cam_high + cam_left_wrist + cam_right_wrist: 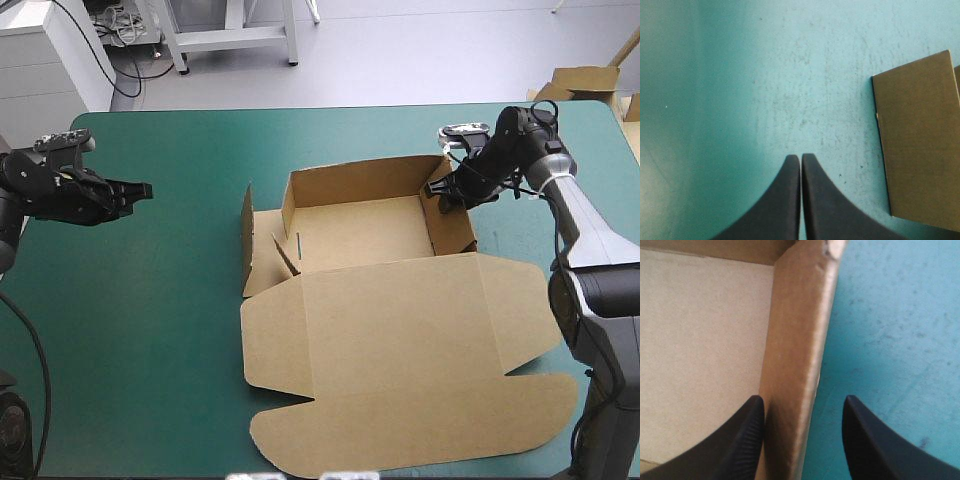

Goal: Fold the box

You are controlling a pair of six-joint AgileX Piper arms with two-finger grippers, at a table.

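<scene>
You have the teal-green cover [140, 330] lying smooth over the whole tabletop, rounded at both far corners. Close up, you can see faint pale scuffs and a few dark specks on it. Just beyond the tabletop's far right corner sits spare brown board [585, 82], with a second piece [632, 108] beside the right edge.

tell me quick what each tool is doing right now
Left tool: shut, empty, over the teal-green cover.
Right tool: open, one finger on each side of the right wall of the box.
</scene>
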